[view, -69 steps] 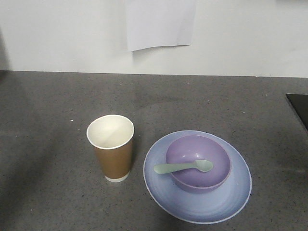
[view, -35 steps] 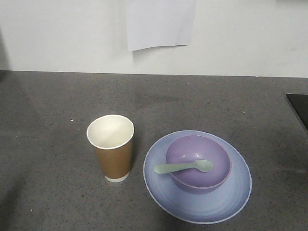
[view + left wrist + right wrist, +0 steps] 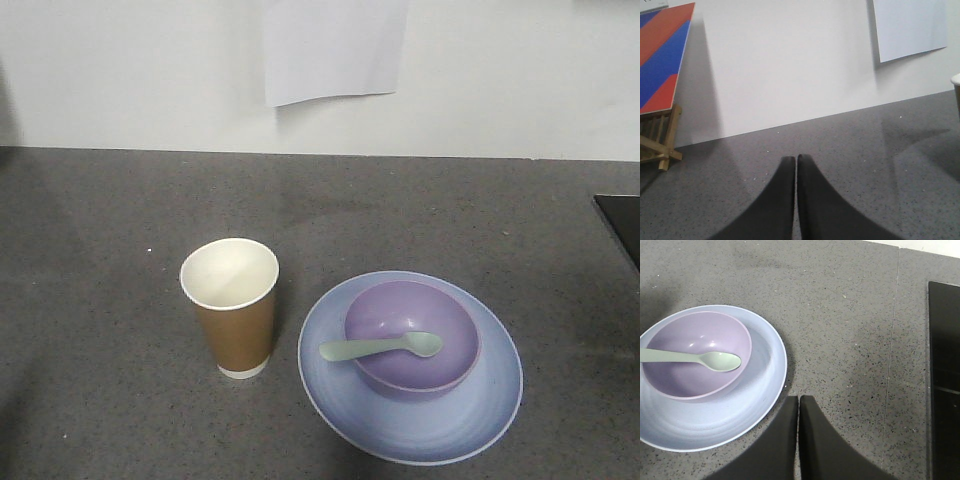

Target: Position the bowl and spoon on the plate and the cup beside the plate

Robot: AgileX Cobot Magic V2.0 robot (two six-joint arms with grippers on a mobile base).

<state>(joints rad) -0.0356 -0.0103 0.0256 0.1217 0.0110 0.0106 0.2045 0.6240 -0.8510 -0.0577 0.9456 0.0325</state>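
One cup (image 3: 230,305), plate (image 3: 410,430), bowl (image 3: 412,340), spoon (image 3: 380,347).

No readable text, label or number anywhere.

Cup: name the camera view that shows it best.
The exterior front-facing view: the cup stands whole and upright beside the plate, its white inside visible. The left wrist view catches only a sliver of its rim at the right edge. The right wrist view misses it.
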